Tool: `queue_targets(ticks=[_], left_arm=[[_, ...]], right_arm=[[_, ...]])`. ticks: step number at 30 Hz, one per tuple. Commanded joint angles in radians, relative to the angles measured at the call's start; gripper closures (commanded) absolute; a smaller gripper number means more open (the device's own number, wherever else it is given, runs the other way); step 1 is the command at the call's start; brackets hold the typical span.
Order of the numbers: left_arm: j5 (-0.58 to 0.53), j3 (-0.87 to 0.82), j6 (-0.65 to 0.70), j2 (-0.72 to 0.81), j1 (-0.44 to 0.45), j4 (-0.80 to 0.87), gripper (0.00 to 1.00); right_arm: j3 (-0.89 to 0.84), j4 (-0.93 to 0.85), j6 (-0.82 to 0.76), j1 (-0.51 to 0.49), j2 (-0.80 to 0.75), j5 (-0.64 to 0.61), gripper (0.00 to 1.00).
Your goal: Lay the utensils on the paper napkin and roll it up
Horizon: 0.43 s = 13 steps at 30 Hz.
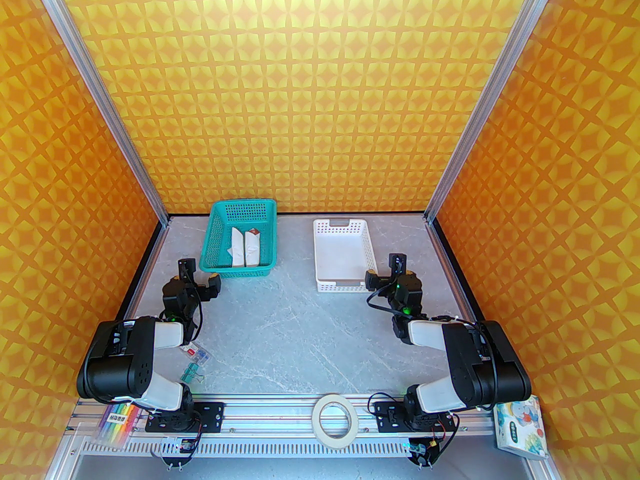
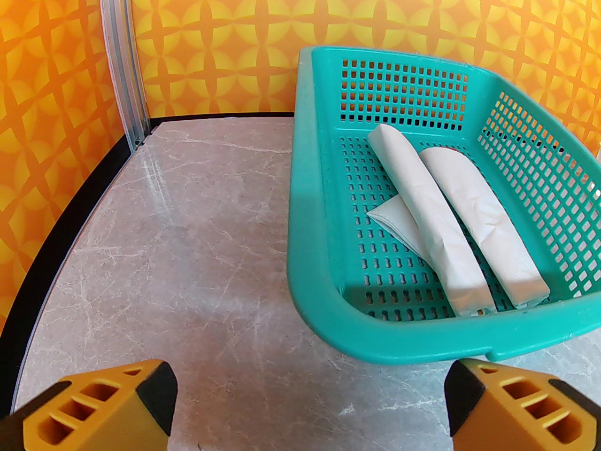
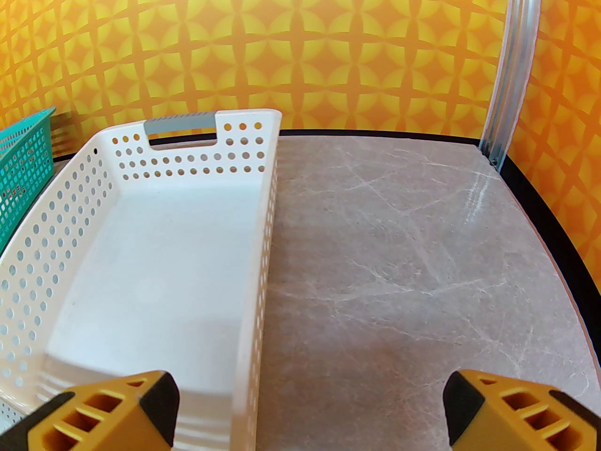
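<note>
Two rolled white napkins in teal basket, just beyond spread, empty left fingers, right fingers spread at white basket's near corner, above tabletop

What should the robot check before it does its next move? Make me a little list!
1. Left gripper open: ok.
2. Right gripper open: ok.
3. Plain white paper napkin spread flat on the grey marble table: not ok; it lies folded in the teal plastic mesh basket, partly under a white paper roll.
4. Wooden utensils found: cannot tell.
5. Left gripper close to the teal basket: ok.
</note>
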State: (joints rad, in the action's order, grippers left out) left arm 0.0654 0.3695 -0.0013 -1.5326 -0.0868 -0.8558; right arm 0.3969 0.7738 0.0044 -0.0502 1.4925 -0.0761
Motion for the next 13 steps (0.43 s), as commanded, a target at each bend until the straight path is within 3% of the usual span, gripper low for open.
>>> queue_targets(ticks=[1, 13], left_arm=[[0.010, 0.024, 0.015, -0.003, 0.005, 0.016, 0.01], [0.010, 0.024, 0.014, -0.003, 0.006, 0.017, 0.01]], right_arm=[[0.017, -0.016, -0.017, -0.003, 0.006, 0.017, 0.01], [0.019, -0.018, -0.020, -0.011, 0.008, 0.004, 0.01]])
